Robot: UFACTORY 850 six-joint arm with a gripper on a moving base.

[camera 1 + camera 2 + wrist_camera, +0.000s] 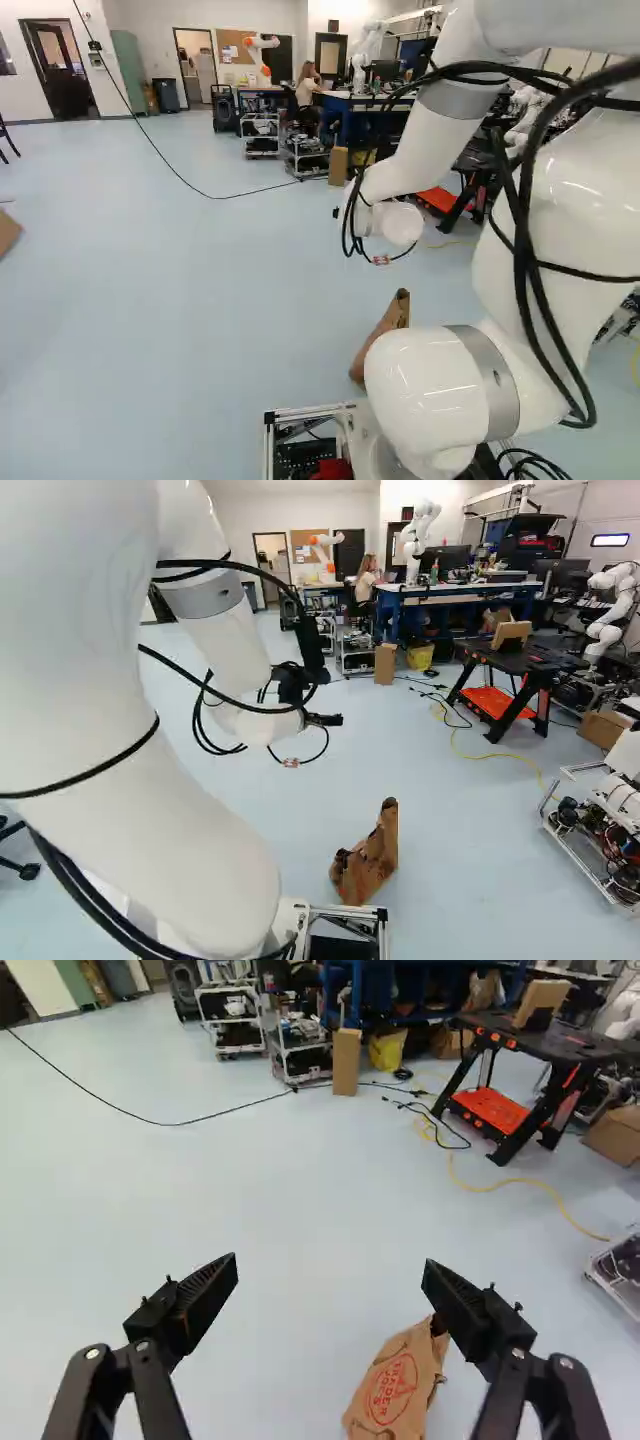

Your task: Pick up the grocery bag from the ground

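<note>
White arm links [120,710] loom closest, rising from the base frame [352,916] and reaching forward, so that the gripper [330,1263] hangs out ahead, over open floor. Its two fingers stand wide apart with nothing between them, presumably spread in readiness to straddle paper.

Just ahead of the base, the crumpled brown paper grocery bag [366,864] rests on the floor [270,1230], within what looks like easy reach. It is below the gripper and off toward one finger, which hides part of it in the wrist view; the arm would likely have to shift sideways and come down before closing. A folded edge should pinch readily, though thin paper could slip or tear.

Farther off, a yellow cable [500,1186] trails near a black folding worktable [510,670], whose surface carries a small cardboard box [511,635]. Beyond stands a blue workbench [455,590], probably parked out of the way.
</note>
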